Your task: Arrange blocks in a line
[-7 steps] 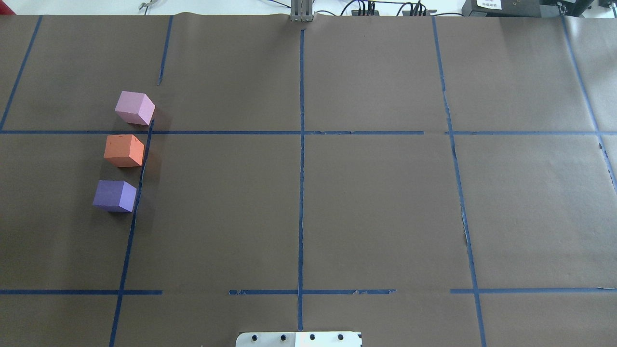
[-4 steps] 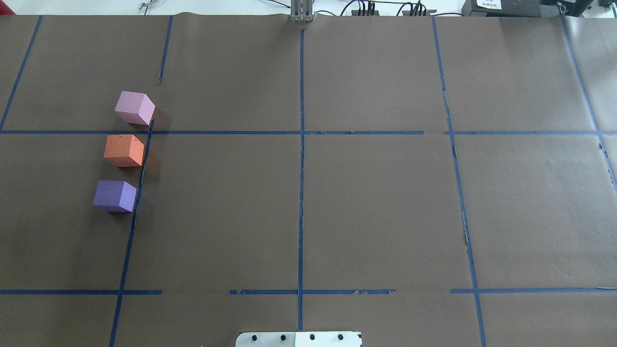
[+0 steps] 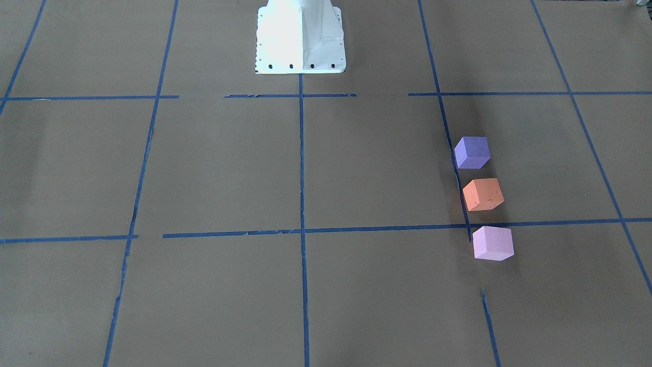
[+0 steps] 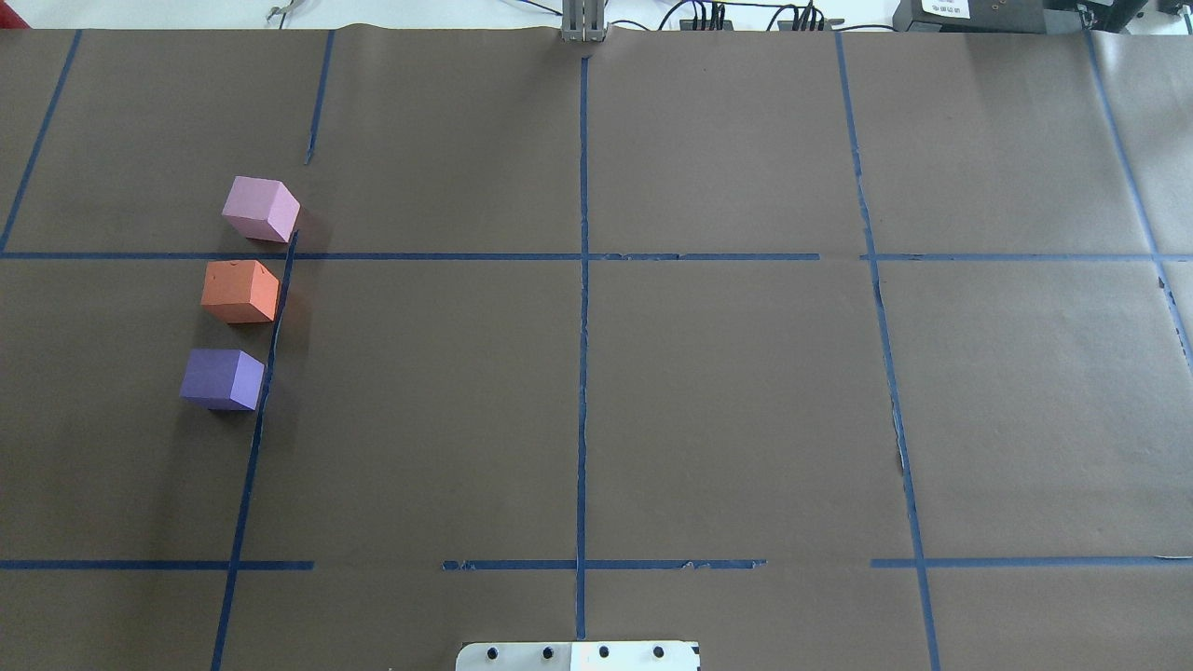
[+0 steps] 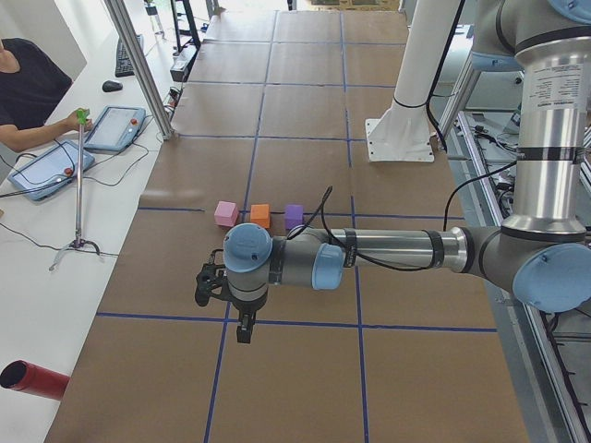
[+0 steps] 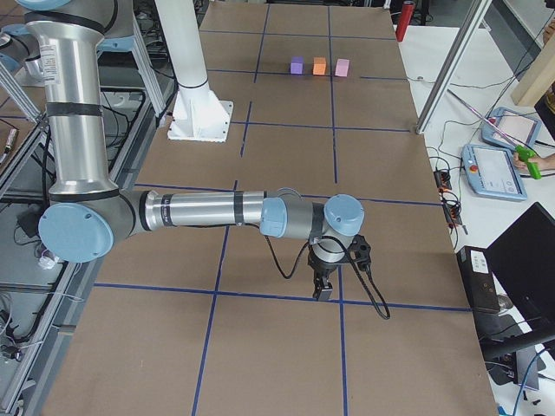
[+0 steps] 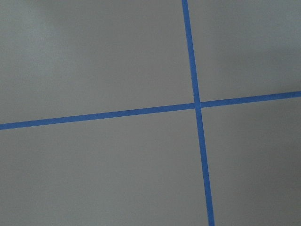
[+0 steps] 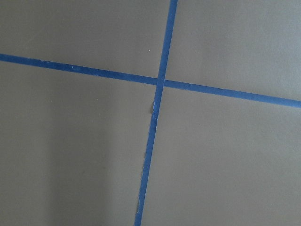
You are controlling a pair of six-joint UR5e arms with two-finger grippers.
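I find the pink block (image 4: 261, 209), orange block (image 4: 240, 291) and purple block (image 4: 222, 378) in a spaced row, well apart from the left gripper (image 5: 243, 330) and far from the right gripper (image 6: 323, 291); whether either claw is closed I cannot tell.

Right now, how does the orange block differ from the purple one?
The orange block is orange, the purple block blue-violet. The orange block sits mid-row beside the pink block; the purple block ends the row, nearest the robot's base. The orange block's top shows small dark specks; the purple block's looks clean. Both are equal-sized cubes, standing apart.
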